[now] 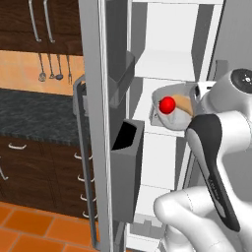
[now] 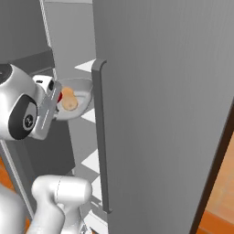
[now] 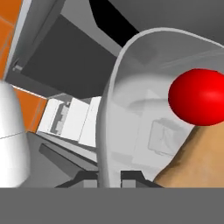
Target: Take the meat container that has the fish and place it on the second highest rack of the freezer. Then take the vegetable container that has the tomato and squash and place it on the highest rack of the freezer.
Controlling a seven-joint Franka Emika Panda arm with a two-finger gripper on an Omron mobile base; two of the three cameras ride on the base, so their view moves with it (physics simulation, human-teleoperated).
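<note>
Left base view: behind-left, facing the open freezer (image 1: 162, 64). Right base view: behind-right, close against its door. Shared: the vegetable container (image 1: 172, 106) before the shelves. Hand view: very near, along that container's rim.

The white arm (image 1: 216, 147) rose from the base, bent at a dark-trimmed elbow and reached forward and up, its round wrist (image 1: 239, 81) level with the hand. The hand pointed sideways into the freezer (image 1: 167, 34). In the hand view the gripper (image 3: 109, 177) was nearly closed, its two dark fingertips (image 3: 131, 176) pinching the rim of the container (image 3: 114, 109) between them.
</note>
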